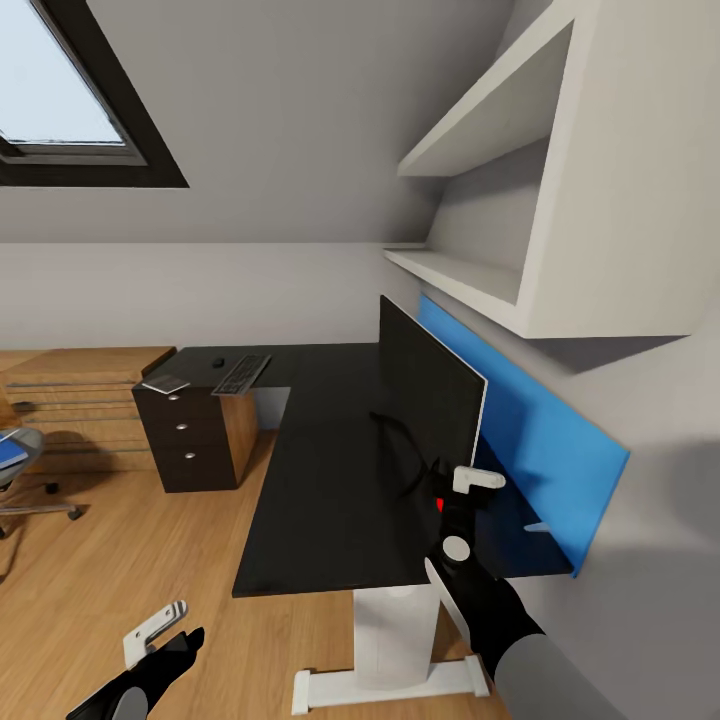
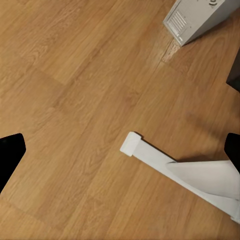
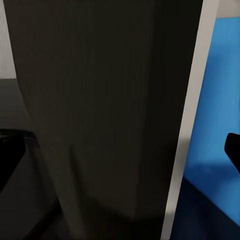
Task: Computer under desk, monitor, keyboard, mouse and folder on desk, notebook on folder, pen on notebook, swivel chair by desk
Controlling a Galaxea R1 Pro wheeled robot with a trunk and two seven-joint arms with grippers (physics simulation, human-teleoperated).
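**benchmonkey:** Since the desk takes up most of the head view, start there. It's the long black L, and the monitor is already standing on it, just in front of the blue panel on the wall. Looks like the robot is on the monitor step.

**r1_lurker:** Agreed. The swivel chair is well off at the left edge, with the folder on its seat. The computer sits on the wood floor, near the desk's white foot. The far wing has the keyboard, the notebook beside it and the mouse just behind.

**benchmonkey:** And the hands?

**r1_lurker:** The right gripper is right up at the monitor's near edge. Its wrist view shows the fingers spread wide with the screen's edge between them, holding nothing. The left gripper hangs low over the floor, fingers wide too and empty.

**benchmonkey:** So what's next?

**r1_lurker:** My guess is he either closes on that thin edge squarely or backs off. A crooked pinch could tip the screen. After that, the keyboard has to come over next to it.
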